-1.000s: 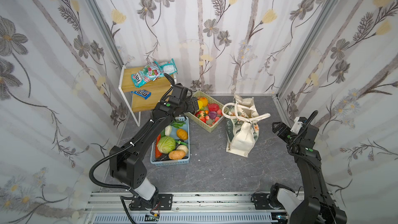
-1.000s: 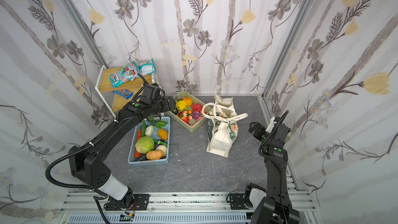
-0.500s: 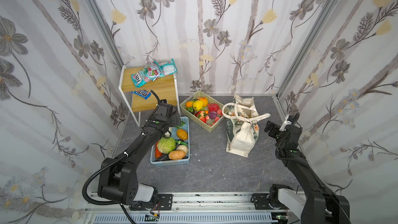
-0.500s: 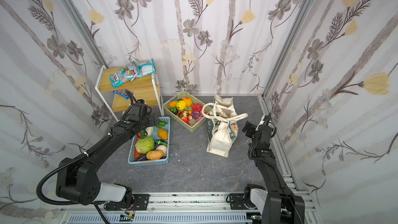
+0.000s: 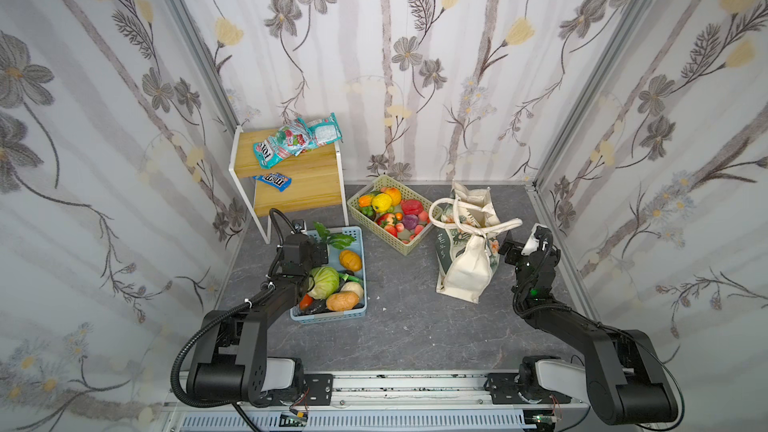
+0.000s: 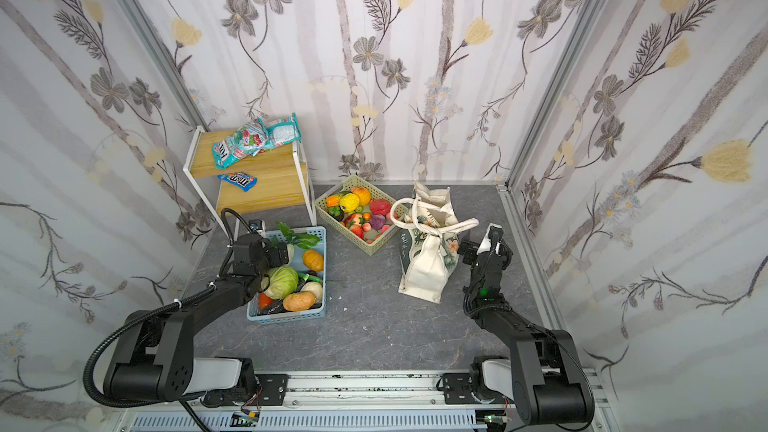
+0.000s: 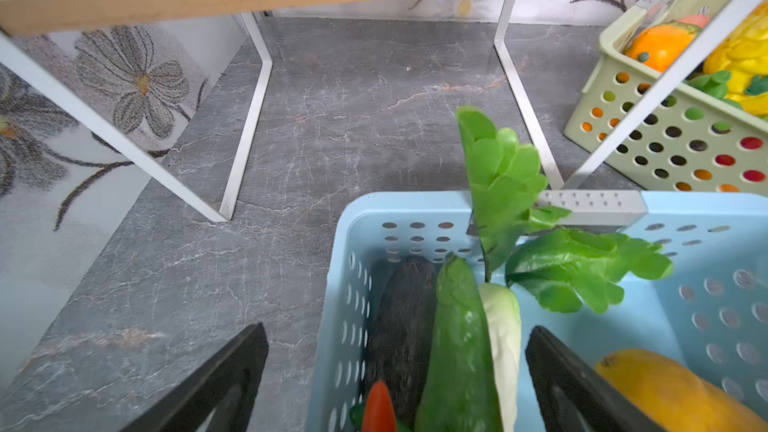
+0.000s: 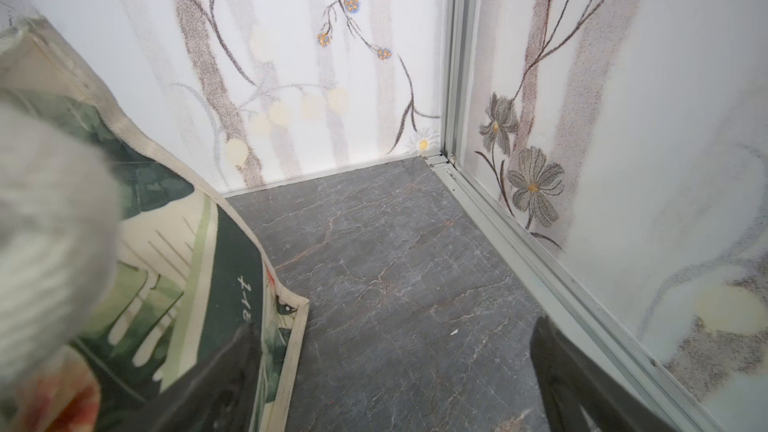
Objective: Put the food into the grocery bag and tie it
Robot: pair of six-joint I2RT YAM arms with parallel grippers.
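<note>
The canvas tote (image 5: 465, 272) stands on the tabletop (image 5: 407, 317). The right claw (image 8: 395, 322) is spread and empty just beside it, and the left claw (image 7: 397, 328) is spread and empty well off it. Probably smart to pinch one toy fruit (image 5: 381, 202) squarely, then release above the tote's mouth.

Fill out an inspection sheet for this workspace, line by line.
Surface: dark grey marbled floor, a few white specks.
Job's things: grocery bag slumped, mouth open, handles untied; fruit in the pale green basket; snack packets on the wooden shelf.
Clutter: blue basket of vegetables.
Grippers: left gripper open, empty, over the blue basket's edge; right gripper open, empty, beside the bag.
Cables: black hose loops at the left arm's base; no snag seen.
Surroundings: floral walls, metal rail in front.
</note>
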